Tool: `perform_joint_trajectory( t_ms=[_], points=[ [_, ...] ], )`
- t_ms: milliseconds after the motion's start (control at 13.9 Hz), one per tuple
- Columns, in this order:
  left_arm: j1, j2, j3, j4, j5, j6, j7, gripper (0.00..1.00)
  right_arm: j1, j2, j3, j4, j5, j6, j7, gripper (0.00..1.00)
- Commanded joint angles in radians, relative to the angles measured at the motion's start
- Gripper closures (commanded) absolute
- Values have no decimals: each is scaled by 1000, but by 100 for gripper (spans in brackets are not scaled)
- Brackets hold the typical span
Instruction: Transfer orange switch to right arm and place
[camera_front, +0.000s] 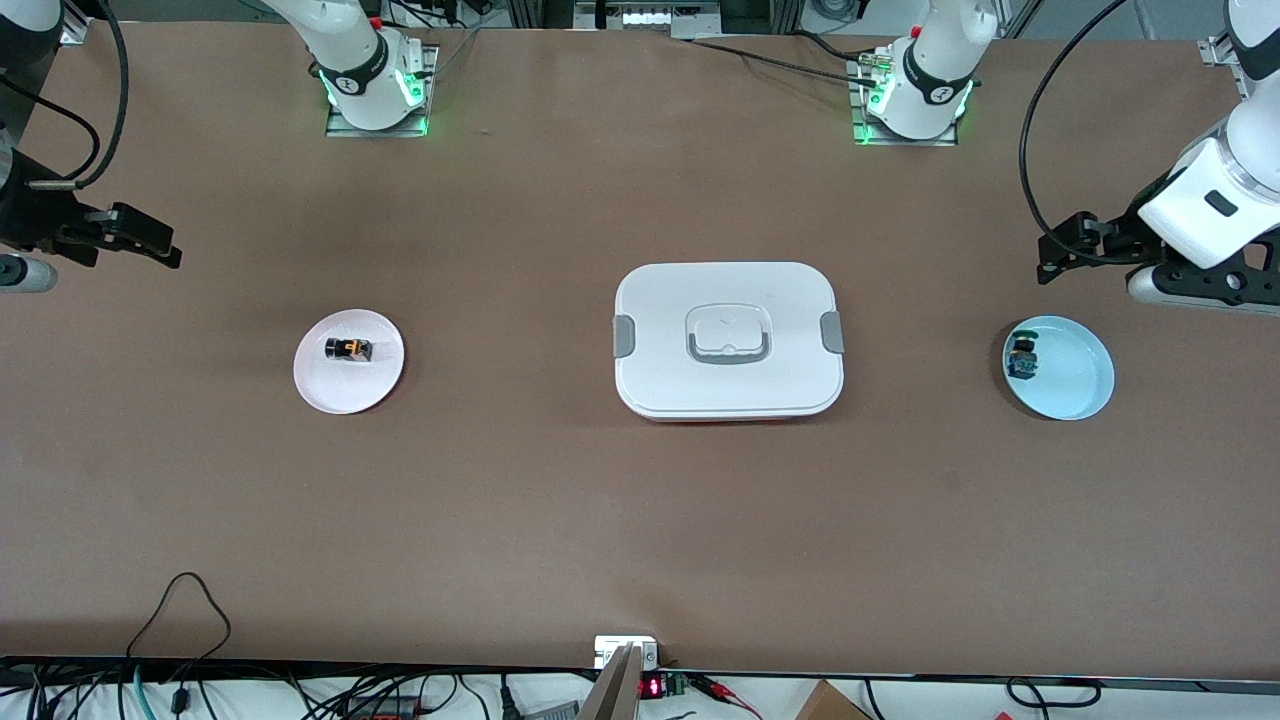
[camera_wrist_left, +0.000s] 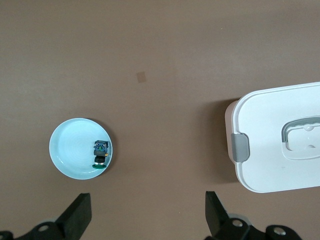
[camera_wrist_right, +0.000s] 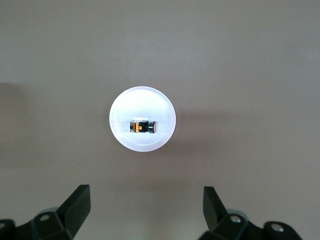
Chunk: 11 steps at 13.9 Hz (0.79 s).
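Nothing was yet done: the orange switch (camera_front: 348, 349) was seen lying on the white plate (camera_front: 322, 388), left of frame centre, with both the left pincer (camera_front: 1068, 247) and right pincer (camera_front: 140, 240) spread, empty, at the frame's edges.

Bright even overhead light, soft shadows under lunchbox (camera_front: 728, 340) & plates, sharp focus, no glare.
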Motion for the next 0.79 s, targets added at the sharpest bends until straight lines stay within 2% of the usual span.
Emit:
perform_joint_trajectory(
  t_ms=[0,721],
  points=[
    [-5,-1,1,19,-3,-22,-13,0,-3,9,5,38,1,-22,-16,0],
    [-5,-1,1,22,-1,-22,-12,0,9,10,6,40,-13,-48,-16,0]
  ],
)
